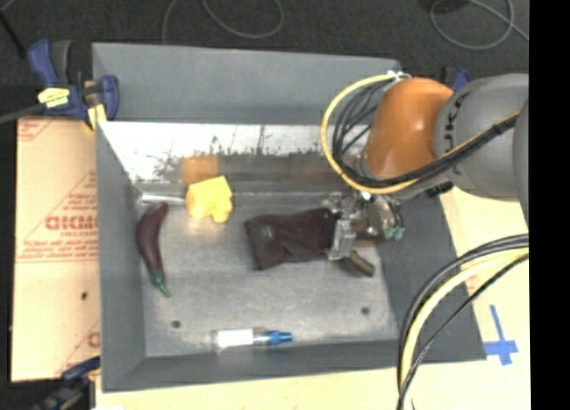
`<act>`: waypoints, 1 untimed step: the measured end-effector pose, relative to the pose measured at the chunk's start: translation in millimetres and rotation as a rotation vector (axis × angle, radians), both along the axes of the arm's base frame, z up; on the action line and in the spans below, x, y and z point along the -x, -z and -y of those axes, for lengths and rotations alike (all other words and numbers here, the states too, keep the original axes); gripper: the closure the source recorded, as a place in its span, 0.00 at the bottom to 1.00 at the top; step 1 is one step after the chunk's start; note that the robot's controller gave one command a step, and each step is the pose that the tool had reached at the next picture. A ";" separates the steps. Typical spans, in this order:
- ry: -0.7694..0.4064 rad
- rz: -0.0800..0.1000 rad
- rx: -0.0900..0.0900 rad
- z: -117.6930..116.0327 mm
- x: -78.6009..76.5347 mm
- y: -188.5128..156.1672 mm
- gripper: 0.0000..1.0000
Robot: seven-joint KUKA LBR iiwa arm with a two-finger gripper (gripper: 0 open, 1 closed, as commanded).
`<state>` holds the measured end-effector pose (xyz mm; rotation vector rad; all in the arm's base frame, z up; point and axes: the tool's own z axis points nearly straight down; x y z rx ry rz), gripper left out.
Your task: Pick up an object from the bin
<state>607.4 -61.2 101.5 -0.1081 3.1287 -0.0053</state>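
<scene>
Orange wrist cover (405, 127) and its loop of cables (334, 123) ride highest, closest to the lens, and they overhang much of the gripper (354, 241) below. That gripper sits low in the bin (267, 87), at the near end of a dark brown, crumpled cloth pouch (285, 237). The pouch stretches away from it, on the side opposite the arm, so its long axis runs almost straight out from the hand with a slight tilt. Its nearest edge looks to be touching the gripper or just beside it.

Whether the gripper is spread or closed I cannot tell (dark metal against dark cloth, partly under the cover), nor whether it has hold of anything.

Beyond the pouch, farther from the hand, lie a yellow block (209, 199) and, well apart, a purple toy aubergine (151, 243). A white pen-like tube with a blue cap (252, 339) lies off to one side of the hand, also well apart. My judgement is that the pouch is the likeliest pick.
</scene>
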 end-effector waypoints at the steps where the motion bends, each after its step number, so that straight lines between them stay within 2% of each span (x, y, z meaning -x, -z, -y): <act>1: -0.001 0.000 0.000 0.0 0.0 0.0 1.00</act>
